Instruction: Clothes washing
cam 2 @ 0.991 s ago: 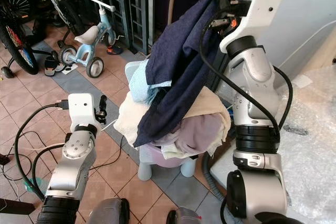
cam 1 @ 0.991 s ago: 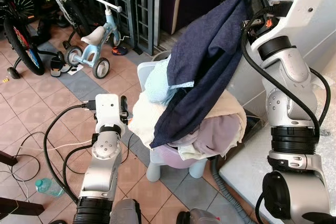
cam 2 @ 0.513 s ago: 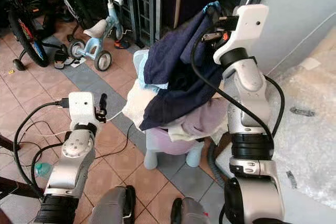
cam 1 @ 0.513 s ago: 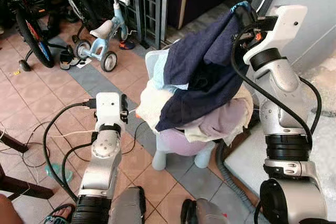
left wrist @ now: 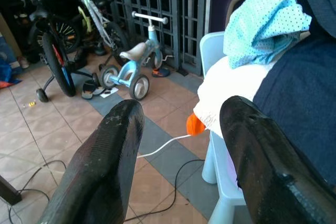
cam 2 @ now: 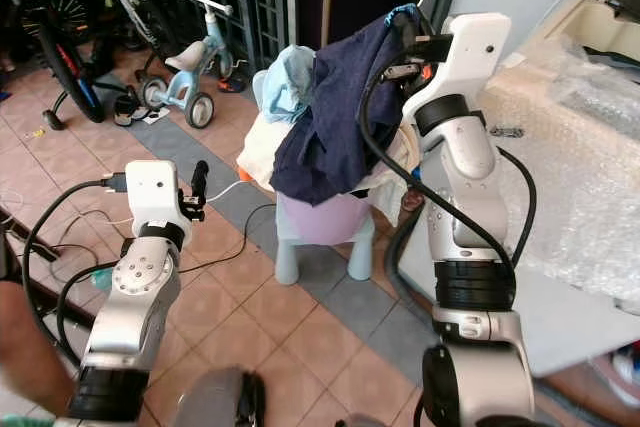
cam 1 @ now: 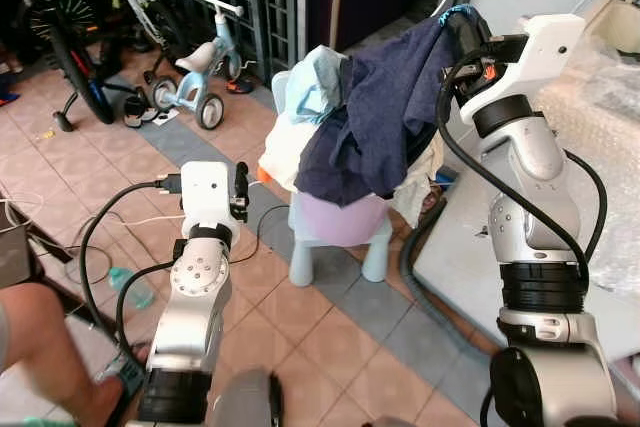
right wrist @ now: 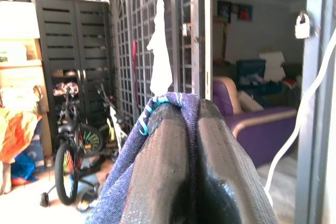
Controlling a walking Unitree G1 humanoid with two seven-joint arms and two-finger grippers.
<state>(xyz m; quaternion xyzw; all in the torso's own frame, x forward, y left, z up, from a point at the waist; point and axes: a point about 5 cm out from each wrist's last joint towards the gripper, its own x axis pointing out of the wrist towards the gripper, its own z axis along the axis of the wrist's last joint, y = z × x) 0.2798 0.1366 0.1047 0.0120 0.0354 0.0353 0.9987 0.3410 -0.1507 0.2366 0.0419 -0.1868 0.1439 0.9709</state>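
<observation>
Over the last second my head camera has swung: the children's bikes point(cam 1: 195, 72) now sit at about 10 o'clock, a person's leg point(cam 1: 40, 337) has entered at 8 o'clock, and the bubble-wrapped washing machine now takes up 3 o'clock. I read this as camera motion, not movement of the objects.

1. Left claw point(cam 1: 240, 190): it hangs at about 8 o'clock of the pile. The fingers point(left wrist: 113, 156) stand wide apart and hold nothing. The light blue dotted cloth point(left wrist: 265, 17) and a white garment point(left wrist: 231, 90) lie just ahead of them.

2. Laundry pile: the clothes sit heaped on the small pale blue chair point(cam 1: 335, 247). A second ago a cream and lilac bundle bulged out under the dark cloth; now the dark cloth covers more of the heap and a lilac tub point(cam 1: 340, 217) shows below it. The dotted cloth sits higher, at 12 o'clock of the pile.

3. Right claw point(right wrist: 191, 129): it remains raised at about 1 o'clock of the pile. The fingers are pressed together on a hem of the navy garment point(cam 1: 385, 112), with fabric pinched between them. The garment drapes from the grip down across the heap, so it is not yet free.

Judgement: the lift is under way. The garment needs more height or a pull toward the washing machine side before it clears. Dragging the neighbouring items off the chair is the risk.
</observation>
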